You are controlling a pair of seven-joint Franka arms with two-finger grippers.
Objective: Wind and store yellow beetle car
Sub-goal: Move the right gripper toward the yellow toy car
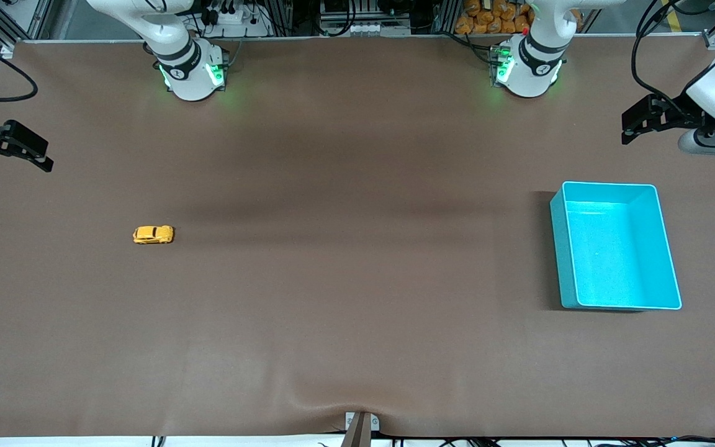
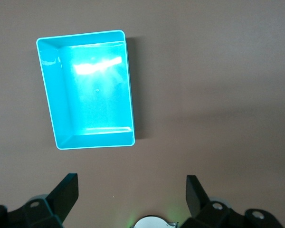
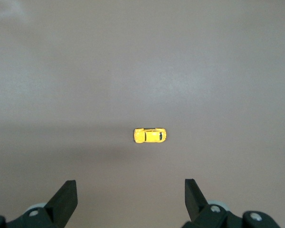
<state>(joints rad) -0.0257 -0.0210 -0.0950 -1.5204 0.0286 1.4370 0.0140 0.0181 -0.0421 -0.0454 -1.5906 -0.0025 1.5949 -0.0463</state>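
Observation:
The yellow beetle car [image 1: 153, 234] [image 3: 150, 135] is tiny and lies on its wheels on the brown table, toward the right arm's end. My right gripper [image 1: 40, 155] [image 3: 130, 185] hangs open and holds nothing, over the table edge at that end, well apart from the car. The teal bin [image 1: 609, 184] [image 2: 80, 35] stands empty at the left arm's end. My left gripper [image 1: 625, 129] [image 2: 132, 187] hangs open over the bare table beside the bin, with nothing between its fingers.
The two arm bases [image 1: 193, 74] [image 1: 528, 68] stand along the table's edge farthest from the front camera. A small metal bracket [image 1: 360, 425] sits at the nearest edge, where the brown mat bulges. Brown mat stretches between car and bin.

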